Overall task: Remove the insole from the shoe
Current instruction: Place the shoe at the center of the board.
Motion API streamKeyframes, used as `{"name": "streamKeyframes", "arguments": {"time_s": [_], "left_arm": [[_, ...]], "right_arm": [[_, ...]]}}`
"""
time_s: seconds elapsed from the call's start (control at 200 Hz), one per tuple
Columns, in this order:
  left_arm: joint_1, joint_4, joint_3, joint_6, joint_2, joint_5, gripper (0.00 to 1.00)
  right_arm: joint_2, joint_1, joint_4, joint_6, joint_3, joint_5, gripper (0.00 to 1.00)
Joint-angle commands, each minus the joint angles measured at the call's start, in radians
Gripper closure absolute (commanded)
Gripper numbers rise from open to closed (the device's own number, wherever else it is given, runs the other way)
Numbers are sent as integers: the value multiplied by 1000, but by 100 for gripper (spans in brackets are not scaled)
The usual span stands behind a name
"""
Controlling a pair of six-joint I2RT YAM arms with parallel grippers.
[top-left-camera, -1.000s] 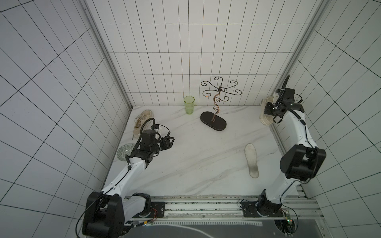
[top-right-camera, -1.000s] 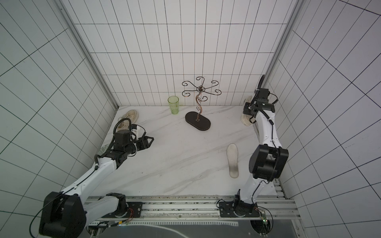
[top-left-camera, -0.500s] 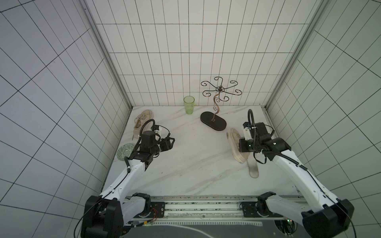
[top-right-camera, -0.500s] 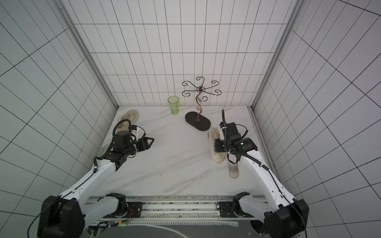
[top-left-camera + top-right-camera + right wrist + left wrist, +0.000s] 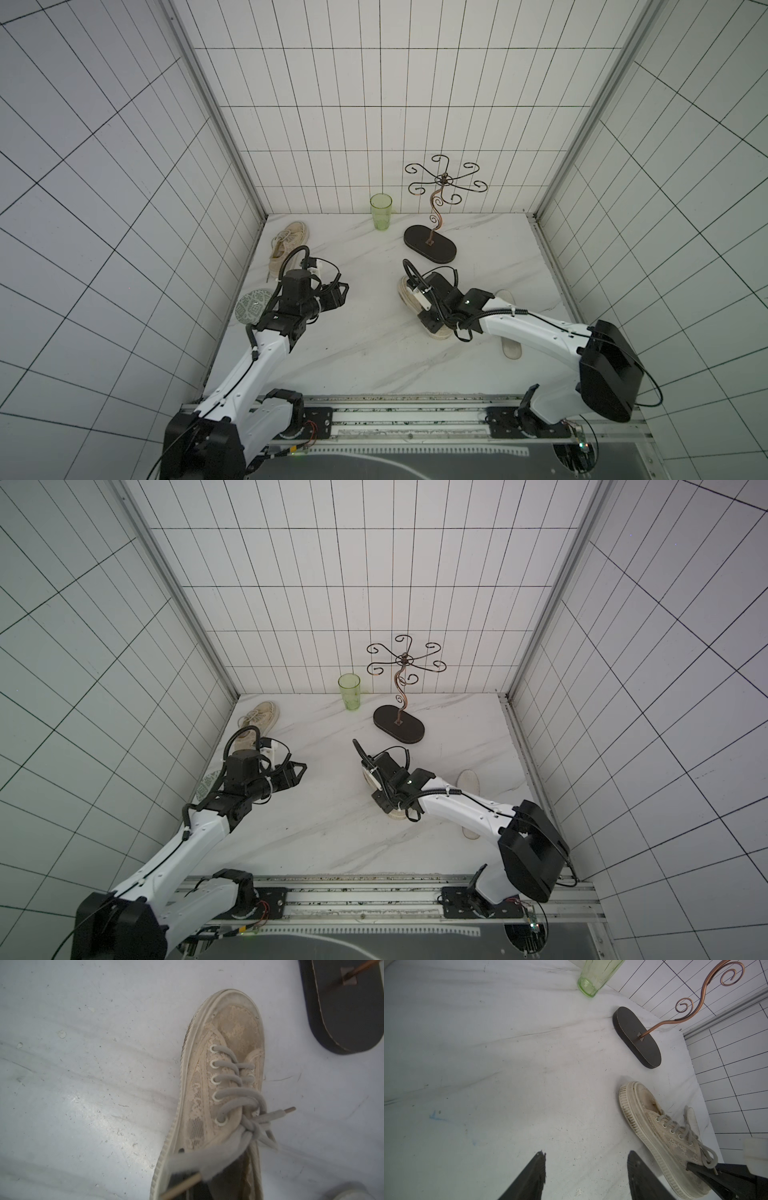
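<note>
On tabletop (image 5: 374, 353), right tool (image 5: 695, 1168) clamped on shoe (image 5: 660, 1132) heel; left tool (image 5: 586, 1155) open, empty; insole (image 5: 512, 351) beside shoe, partly under right arm (image 5: 532, 332); stand (image 5: 430, 245) near toe; cup (image 5: 381, 211), second shoe (image 5: 286, 247), coaster (image 5: 251, 307) farther off.

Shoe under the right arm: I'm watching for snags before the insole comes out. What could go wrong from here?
The lace drapes over the right tool, shut on the collar of the shoe; it may snag and drag the shoe. The toe lies near the stand base, so a pull could knock it.
</note>
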Motion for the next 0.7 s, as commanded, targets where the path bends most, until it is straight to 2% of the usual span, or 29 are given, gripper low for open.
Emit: {"name": "streamKeyframes", "arguments": {"time_s": [0.0,0.155,0.215,0.255,0.285,0.365,0.48,0.58,0.695], "left_arm": [[-3,-18,-19,9,-25,-25,37],[-27,8,-31,28,-13,2,37],[-52,18,-32,36,5,-1,37],[-70,29,-32,38,18,-3,37],[-86,37,-32,34,31,-3,37],[-131,60,-30,22,65,-7,37],[-203,87,-10,10,104,-15,37],[-256,112,16,11,126,-21,37],[-299,160,52,15,178,3,37]], "right_arm": [[-30,36,252,-194,-118,20,100],[-118,42,402,-298,-302,-80,100],[-128,40,417,-301,-336,-89,84],[-126,39,407,-297,-340,-89,69],[-123,37,395,-293,-337,-91,61],[-131,34,384,-280,-333,-104,51],[-208,34,351,-236,-322,-114,46],[-361,26,300,-175,-312,-104,44],[-508,-44,231,-82,-288,-121,44]]}}
